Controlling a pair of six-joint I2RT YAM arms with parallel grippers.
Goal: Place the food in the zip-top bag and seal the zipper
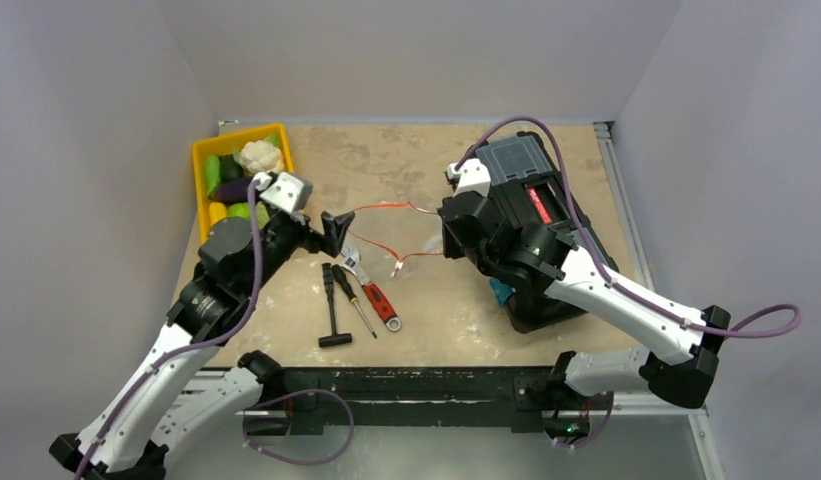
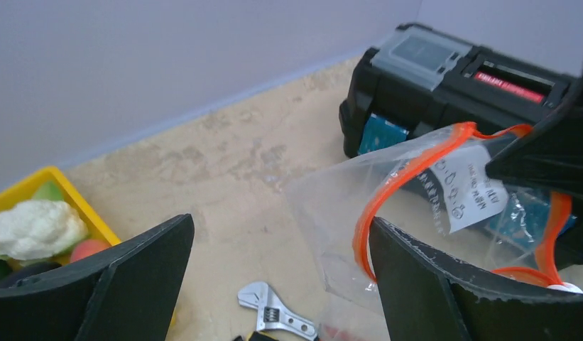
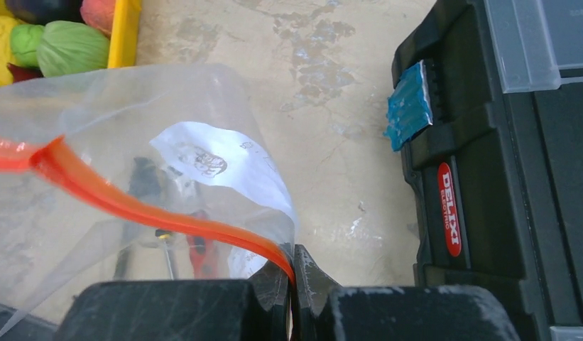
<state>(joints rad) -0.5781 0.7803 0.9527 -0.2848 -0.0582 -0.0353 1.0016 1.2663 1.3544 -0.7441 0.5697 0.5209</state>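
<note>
The zip-top bag (image 1: 401,235) hangs open between my two grippers, above the table. My right gripper (image 3: 294,266) is shut on its red-orange zipper (image 3: 132,202), pinching the strip at the bag's right end (image 1: 444,248). My left gripper (image 2: 280,224) is wide open, and the zipper (image 2: 366,227) touches its right finger (image 2: 444,284); in the top view it (image 1: 336,232) is at the bag's left end. The food lies in the yellow bin (image 1: 199,150): a purple eggplant (image 1: 231,188), a yellow piece (image 1: 217,212) and green pieces (image 1: 213,168). No food shows inside the bag.
A white cauliflower (image 1: 259,155) sits in the bin. A red-handled wrench (image 1: 374,292), a screwdriver (image 1: 354,300) and a black T-handle tool (image 1: 331,312) lie under the bag. A black toolbox (image 1: 531,170) stands on the right, under my right arm.
</note>
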